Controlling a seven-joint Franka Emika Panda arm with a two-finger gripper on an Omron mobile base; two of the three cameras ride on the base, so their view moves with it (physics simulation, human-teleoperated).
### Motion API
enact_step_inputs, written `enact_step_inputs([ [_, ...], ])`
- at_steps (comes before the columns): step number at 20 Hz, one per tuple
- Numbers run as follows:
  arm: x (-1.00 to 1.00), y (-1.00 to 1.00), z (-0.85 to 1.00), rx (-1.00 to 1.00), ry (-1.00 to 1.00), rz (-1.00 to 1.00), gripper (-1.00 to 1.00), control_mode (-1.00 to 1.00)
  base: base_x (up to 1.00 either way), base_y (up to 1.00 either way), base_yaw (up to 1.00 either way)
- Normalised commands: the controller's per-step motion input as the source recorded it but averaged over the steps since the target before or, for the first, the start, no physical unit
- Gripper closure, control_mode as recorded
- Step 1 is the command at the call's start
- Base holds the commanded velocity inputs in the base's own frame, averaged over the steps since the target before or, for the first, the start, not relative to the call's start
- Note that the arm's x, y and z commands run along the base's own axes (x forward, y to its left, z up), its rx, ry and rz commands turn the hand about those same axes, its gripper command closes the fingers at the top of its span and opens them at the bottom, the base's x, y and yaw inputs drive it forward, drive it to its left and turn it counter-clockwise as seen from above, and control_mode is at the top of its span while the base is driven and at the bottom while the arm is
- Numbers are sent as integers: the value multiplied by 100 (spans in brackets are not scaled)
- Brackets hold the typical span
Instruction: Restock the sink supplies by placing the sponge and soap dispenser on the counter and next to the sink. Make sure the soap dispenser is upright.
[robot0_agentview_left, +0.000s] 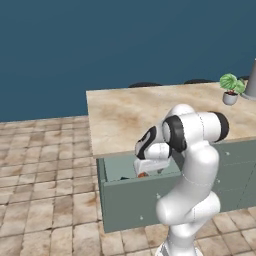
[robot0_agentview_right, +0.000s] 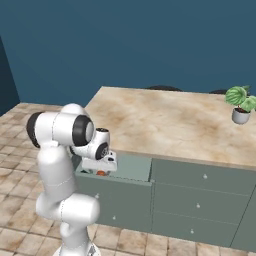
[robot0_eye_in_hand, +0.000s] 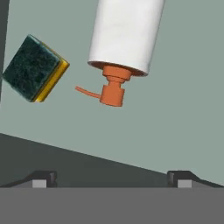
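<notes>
While our jaws (robot0_eye_in_hand: 111, 178) stand wide and empty over the open drawer (robot0_eye_in_hand: 183, 109), we see the soap dispenser (robot0_eye_in_hand: 124, 33) lying on its side there. The sponge (robot0_eye_in_hand: 34, 68) sits just beside its orange pump (robot0_eye_in_hand: 111, 87), apart from it.

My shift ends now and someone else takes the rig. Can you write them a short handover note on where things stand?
Gripper: jaws wide open, holding nothing, reaching into the open top drawer of the grey-green island cabinet.
Soap dispenser: lying on its side on the drawer floor, orange pump toward the hand.
Sponge: in the same drawer, beside the dispenser but apart from it, green layer showing, yellow along one edge.
Done: drawer open, hand over the items.
Left: grasp each item, carry both to the counter by the sink, and set the dispenser upright. Nothing picked up yet. The sink counter is out of sight from here.
</notes>
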Motion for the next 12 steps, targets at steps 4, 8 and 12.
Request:
enact_step_inputs([
  [4,-23,0,-20,0,10,0,-100,-100,0,0,0],
  [8,-47,-7,-10,2,2,0,-100,-100,0,0,0],
  [12,-91,-14,0,5,-1,0,-100,-100,0,0,0],
])
